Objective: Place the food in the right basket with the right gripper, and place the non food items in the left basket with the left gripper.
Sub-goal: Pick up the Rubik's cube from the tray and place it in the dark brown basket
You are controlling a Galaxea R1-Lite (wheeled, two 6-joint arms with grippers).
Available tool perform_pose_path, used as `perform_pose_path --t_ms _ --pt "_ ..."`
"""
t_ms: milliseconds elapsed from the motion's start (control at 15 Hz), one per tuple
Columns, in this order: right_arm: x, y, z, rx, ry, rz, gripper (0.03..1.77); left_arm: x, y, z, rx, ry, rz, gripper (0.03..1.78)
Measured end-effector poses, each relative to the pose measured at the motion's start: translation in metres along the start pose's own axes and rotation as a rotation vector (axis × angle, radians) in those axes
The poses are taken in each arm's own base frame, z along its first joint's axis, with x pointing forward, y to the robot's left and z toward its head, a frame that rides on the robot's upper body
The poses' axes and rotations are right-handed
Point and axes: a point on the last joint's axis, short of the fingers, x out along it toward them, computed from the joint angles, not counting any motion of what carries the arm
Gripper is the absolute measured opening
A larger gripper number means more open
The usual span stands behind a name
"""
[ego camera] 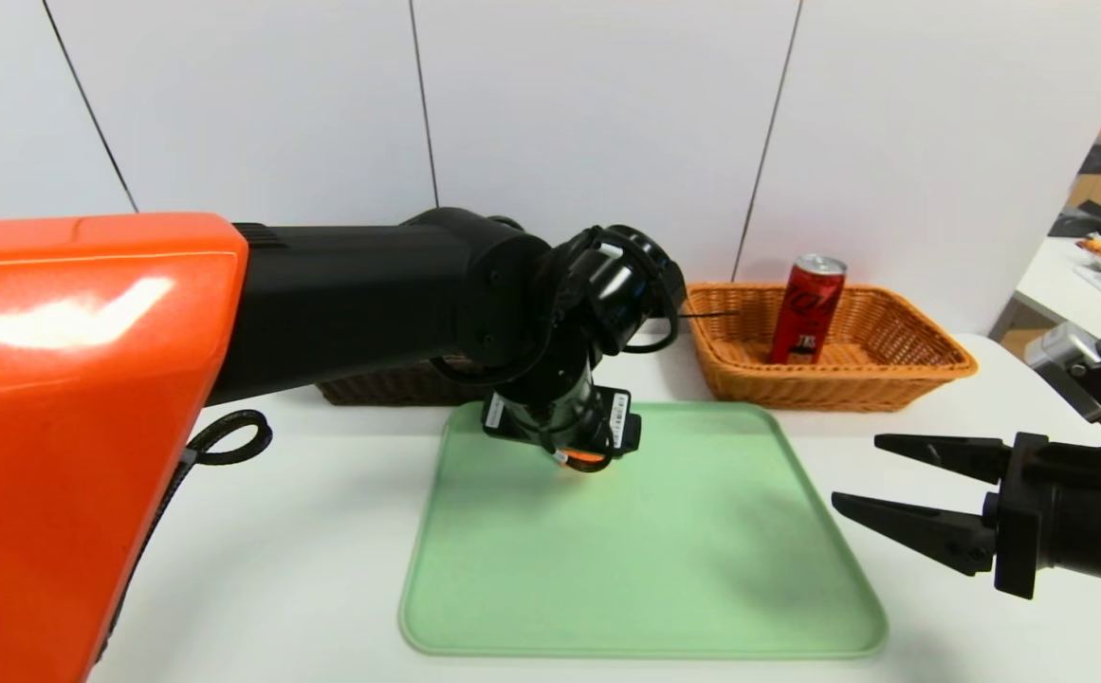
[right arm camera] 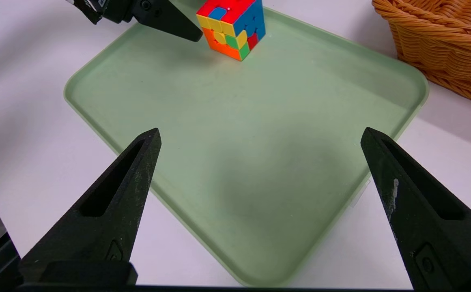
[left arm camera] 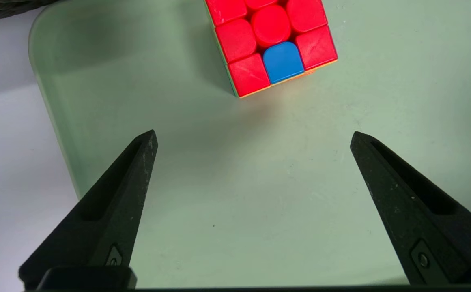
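Cube (left arm camera: pixel 274 42) (partly cropped) on apparent tray (left arm camera: pixel 259 182)

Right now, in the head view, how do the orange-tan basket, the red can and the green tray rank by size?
Largest to smallest, as they look in the head view:
1. Green tray
2. Orange-tan basket
3. Red can, standing inside that basket

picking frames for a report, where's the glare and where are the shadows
Head view: bright glare on the left arm's orange shell, small highlights on its black joints; left wrist view: soft shadows on the tray around the cube; right wrist view: diffuse shadow mid-tray
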Motion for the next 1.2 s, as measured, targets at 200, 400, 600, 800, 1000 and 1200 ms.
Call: perform_pose_path --t_ms 200,400,600,800,1000,1200 --pt "0.0 0.0 0.0 -0.001 -0.001 0.001 1.7 0.003 -0.003 0.0 -0.016 -0.005 -0.006 1.69" --pt "0.0 0.0 0.0 -0.002 -0.001 0.002 1.7 0.008 -0.006 -0.002 -0.043 -0.003 -0.008 1.69" --pt "0.0 0.0 0.0 -0.003 -0.001 0.003 1.7 0.014 -0.012 0.001 -0.081 -0.046 -0.035 1.69" --pt "0.0 0.001 -0.003 0.003 0.007 0.004 1.7 0.019 -0.018 0.001 -0.089 -0.07 -0.043 1.69" --pt "0.0 0.001 -0.004 0.004 0.009 0.004 1.7 0.027 -0.021 0.001 -0.099 -0.098 -0.012 1.69" --pt "0.0 0.001 -0.004 0.004 0.009 0.005 1.7 0.035 -0.024 0.001 -0.112 -0.122 0.002 1.69"
